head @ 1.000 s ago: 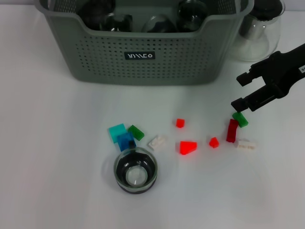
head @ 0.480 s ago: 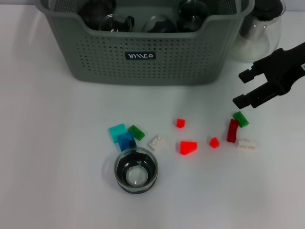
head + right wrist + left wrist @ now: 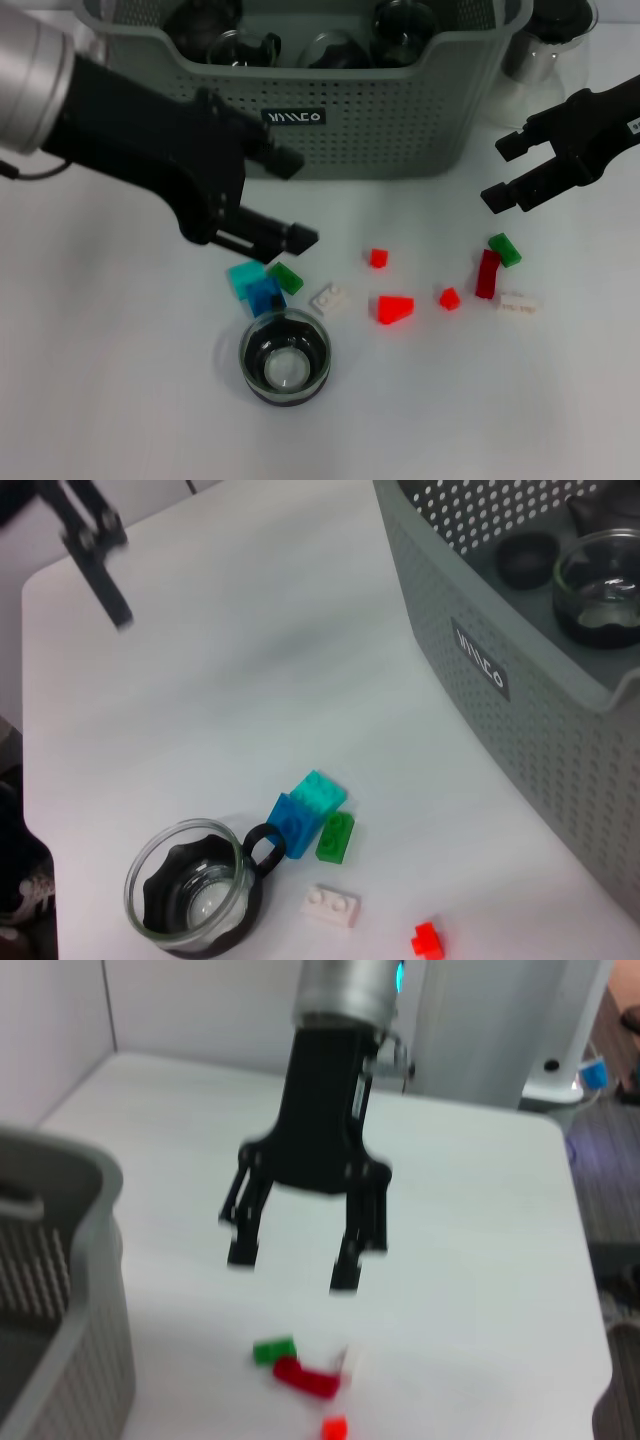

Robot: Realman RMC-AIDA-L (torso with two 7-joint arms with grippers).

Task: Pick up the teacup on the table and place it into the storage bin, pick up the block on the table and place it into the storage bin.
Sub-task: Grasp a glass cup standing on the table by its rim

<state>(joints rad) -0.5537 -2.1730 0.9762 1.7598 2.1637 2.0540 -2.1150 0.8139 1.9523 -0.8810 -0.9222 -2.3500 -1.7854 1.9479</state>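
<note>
Left tool (image 3: 293, 198) hangs with jaws apart just above the teal and blue blocks (image 3: 256, 286), teacup (image 3: 285, 357) sitting on the table (image 3: 120, 380) right below those. Right tool (image 3: 501, 170) is spread too, empty, hovering over the green block (image 3: 504, 249) beside the storage bin (image 3: 330, 110).

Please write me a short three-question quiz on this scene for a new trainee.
1. True or false: the teacup already sits inside the storage bin.
2. Which gripper hangs above the turquoise block? A) left B) right C) neither
3. Fill in: the right gripper has its jaws ____ and holds nothing.

Key
1. False: it stands on the table, in front of the bin.
2. A: the left gripper, jaws spread.
3. Open; it hangs above the small green block.
</note>
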